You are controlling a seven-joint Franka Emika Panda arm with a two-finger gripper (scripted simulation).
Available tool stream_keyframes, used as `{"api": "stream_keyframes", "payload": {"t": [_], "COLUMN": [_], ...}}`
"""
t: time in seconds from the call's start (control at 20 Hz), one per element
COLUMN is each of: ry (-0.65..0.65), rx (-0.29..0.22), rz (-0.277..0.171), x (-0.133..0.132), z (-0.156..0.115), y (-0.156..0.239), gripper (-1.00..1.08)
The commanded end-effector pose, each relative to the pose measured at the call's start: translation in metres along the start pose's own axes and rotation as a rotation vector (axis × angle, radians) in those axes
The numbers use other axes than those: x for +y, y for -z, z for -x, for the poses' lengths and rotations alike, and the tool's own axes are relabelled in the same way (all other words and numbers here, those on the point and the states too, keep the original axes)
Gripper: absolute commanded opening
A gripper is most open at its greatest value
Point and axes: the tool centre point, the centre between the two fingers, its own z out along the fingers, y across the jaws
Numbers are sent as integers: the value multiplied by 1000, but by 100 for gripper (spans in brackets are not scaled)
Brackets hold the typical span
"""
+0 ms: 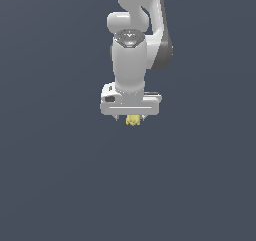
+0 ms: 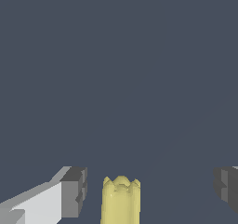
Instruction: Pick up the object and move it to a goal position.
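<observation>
Pale-yellow lumpy object (image 2: 121, 200) sits closest to the wrist cam, between the two dark finger pads (image 2: 74, 190), with clear gaps on both sides so neither pad touches it. Gripper (image 1: 131, 118) is spread wide and grips nothing; in the exterior view the object (image 1: 132, 120) pokes out just under the white gripper bar (image 1: 131, 106), roughly centred, with the arm (image 1: 131, 60) coming straight down above it. Can't tell whether the object rests on the dark grey surface (image 1: 60, 185).

White rounded arm (image 1: 131, 60), grey joint shading; gripper (image 2: 151, 190) pads dark grey.
</observation>
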Motion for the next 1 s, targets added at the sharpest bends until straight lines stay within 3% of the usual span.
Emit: {"api": "stream_keyframes", "payload": {"t": [0.0,0.5,0.95], "ry": [-4,-11,-32], "rx": [0,-11,-38], "rz": [-1,2,9], "x": [1,-4,-11], "z": [-1,19,72], "y": [1,-20,-65], "gripper": [100,100,100]}}
